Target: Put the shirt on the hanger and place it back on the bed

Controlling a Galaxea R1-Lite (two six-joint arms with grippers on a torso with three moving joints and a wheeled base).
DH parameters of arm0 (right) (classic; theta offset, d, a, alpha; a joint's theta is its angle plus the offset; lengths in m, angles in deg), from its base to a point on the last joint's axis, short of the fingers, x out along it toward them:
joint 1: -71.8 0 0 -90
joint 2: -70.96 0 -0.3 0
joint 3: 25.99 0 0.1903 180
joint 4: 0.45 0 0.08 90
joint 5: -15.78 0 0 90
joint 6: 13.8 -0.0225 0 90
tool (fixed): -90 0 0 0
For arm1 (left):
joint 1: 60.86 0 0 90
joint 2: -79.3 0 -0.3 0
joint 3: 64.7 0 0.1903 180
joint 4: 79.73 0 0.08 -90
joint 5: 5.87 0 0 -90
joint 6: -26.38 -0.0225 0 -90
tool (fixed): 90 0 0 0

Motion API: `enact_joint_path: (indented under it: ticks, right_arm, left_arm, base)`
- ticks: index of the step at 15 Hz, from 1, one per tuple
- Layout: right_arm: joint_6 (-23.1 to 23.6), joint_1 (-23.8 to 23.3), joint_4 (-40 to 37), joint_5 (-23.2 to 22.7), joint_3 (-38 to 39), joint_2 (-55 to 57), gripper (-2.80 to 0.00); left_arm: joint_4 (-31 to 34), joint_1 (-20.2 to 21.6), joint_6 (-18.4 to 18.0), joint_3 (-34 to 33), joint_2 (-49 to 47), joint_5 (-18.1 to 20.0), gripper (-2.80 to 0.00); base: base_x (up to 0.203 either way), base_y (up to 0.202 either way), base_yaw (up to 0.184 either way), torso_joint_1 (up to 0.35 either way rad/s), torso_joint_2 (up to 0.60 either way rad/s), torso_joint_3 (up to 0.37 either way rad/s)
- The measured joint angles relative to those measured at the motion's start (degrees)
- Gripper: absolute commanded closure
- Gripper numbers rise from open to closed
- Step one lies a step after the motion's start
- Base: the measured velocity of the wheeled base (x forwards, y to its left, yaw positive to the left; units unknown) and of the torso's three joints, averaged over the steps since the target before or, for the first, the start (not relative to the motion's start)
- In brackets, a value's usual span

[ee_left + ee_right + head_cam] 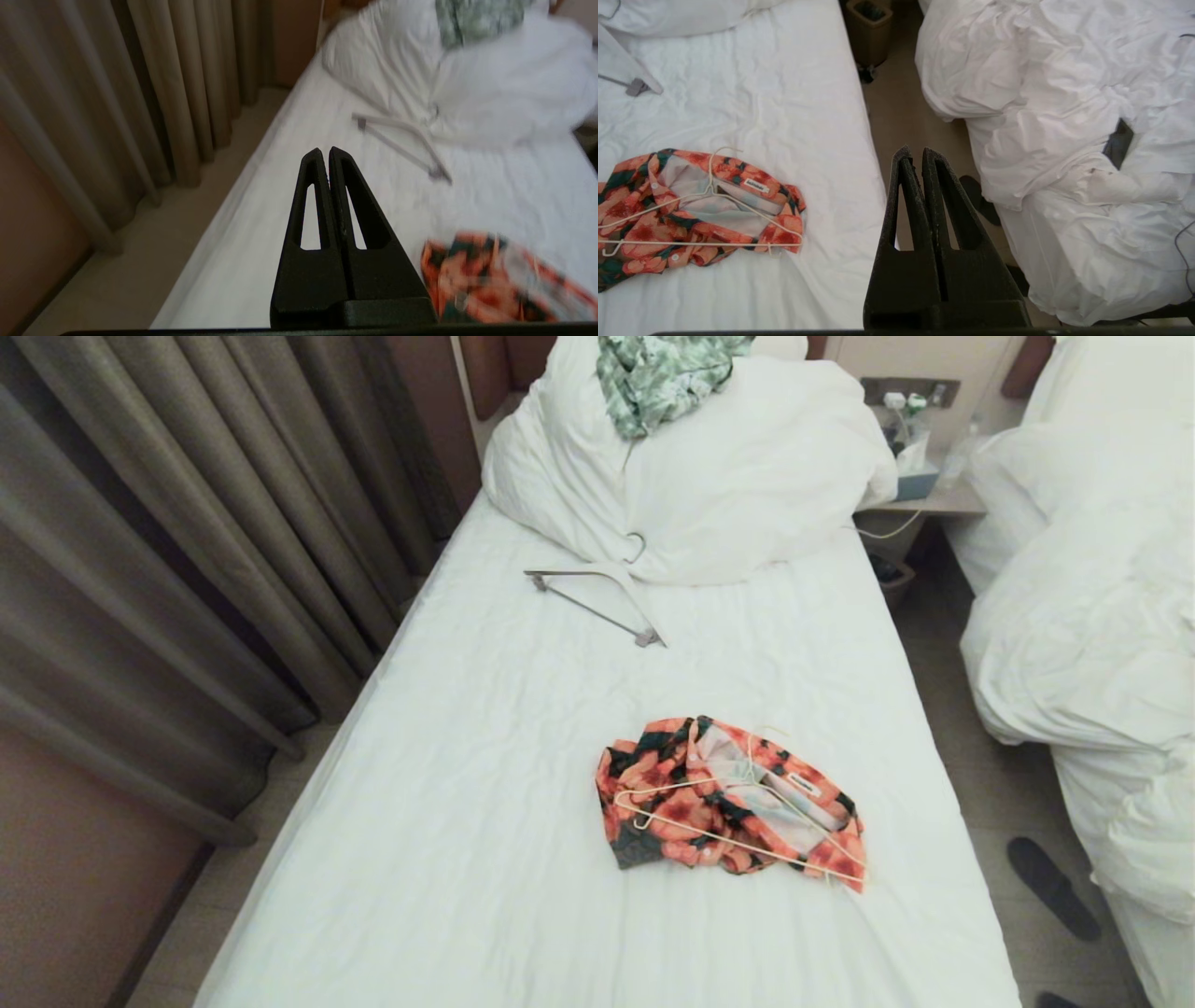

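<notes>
head view: the shirt [724,798] lies crumpled on the bed [485,784], toward its near right part. the hanger [747,812] lies on top of the shirt, hook pointing toward the head of the bed; both shoulder ends lie exposed on top of the cloth. a thicker grey hanger [602,597] rests further up, its hook touching the heaped duvet [709,476], which carries a green patterned garment [658,373]. neither arm shows here.

left wrist view: the left gripper [327,154] is clenched, fingers pressed together, nothing held, above the bed's curtain-side edge, apart from the shirt [495,280].

right wrist view: the right gripper [915,154] is clenched and empty, over the floor gap between the bed [784,93] and the neighbouring bed [1064,116], well clear of the shirt [691,210] and hanger [705,219].
</notes>
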Motion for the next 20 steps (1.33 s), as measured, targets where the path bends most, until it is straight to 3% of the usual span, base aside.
enact_joint_path:
  ticks: [3, 8, 11, 15, 17, 20]
  right_arm:
    - [0.8, -1.2, -2.0, -4.1, 4.3, -6.7, 0.00]
    - [1.9, -4.5, -1.4, -6.3, 16.2, -14.7, 0.00]
    - [-0.8, -5.2, 3.2, -9.7, 23.2, -18.0, 0.00]
    - [-1.1, -5.1, 6.3, -21.7, 29.3, -24.0, 0.00]
    - [-0.1, -5.1, 7.6, -23.8, 31.5, -26.4, 0.00]
    - [4.4, -5.1, 12.9, -25.3, 38.3, -28.5, 0.00]
  left_arm:
    - [7.0, 1.6, -0.2, -4.3, 8.5, 3.4, 0.00]
    - [7.3, 2.0, -1.6, -14.9, 16.5, 10.7, 0.00]
    - [6.8, 2.0, -2.0, -20.2, 18.2, 14.7, 0.00]
    - [7.0, 2.0, -7.1, -26.0, 18.7, 15.0, 0.00]
    - [8.1, 2.0, -9.8, -27.1, 18.7, 14.9, 0.00]
    - [8.1, 2.0, -10.3, -27.5, 18.7, 15.0, 0.00]
  base:
    - [0.000, 0.000, 0.000, 0.000, 0.00, 0.000]
    - [0.000, 0.000, 0.000, 0.000, 0.00, 0.000]
    - [0.000, 0.000, 0.000, 0.000, 0.00, 0.000]
    - [0.000, 0.000, 0.000, 0.000, 0.00, 0.000]
    - [0.000, 0.000, 0.000, 0.000, 0.00, 0.000]
    - [0.000, 0.000, 0.000, 0.000, 0.00, 0.000]
